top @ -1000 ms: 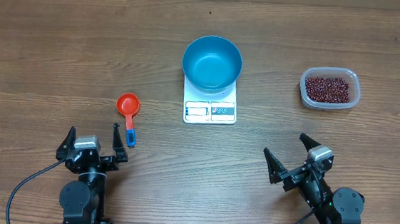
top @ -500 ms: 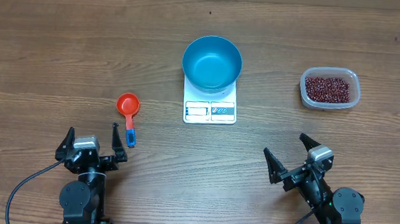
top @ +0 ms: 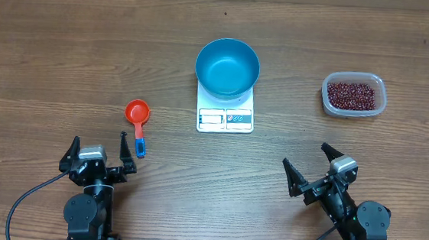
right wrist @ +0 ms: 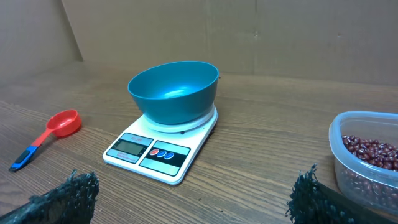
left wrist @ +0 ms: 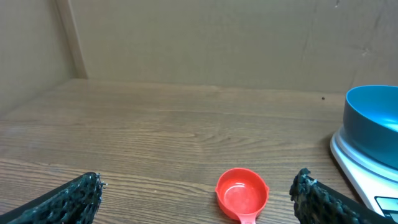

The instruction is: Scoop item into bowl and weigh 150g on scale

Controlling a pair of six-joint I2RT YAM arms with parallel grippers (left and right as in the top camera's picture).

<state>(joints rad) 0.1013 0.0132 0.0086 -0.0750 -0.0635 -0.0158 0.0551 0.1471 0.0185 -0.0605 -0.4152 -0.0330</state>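
The blue bowl (top: 227, 67) is seated on the white scale (top: 225, 120). The beans (top: 350, 93) are kept in a clear tub (top: 379, 82), well apart on the right. The left gripper (top: 97, 145) and right gripper (top: 306, 158) are held spread wide. A red scoop (top: 137, 118) (blue-tipped handle) lies just ahead of the left gripper.

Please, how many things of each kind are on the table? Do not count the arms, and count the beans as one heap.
bowl: 1
scale: 1
scoop: 1
tub: 1
bean heap: 1
Total: 5
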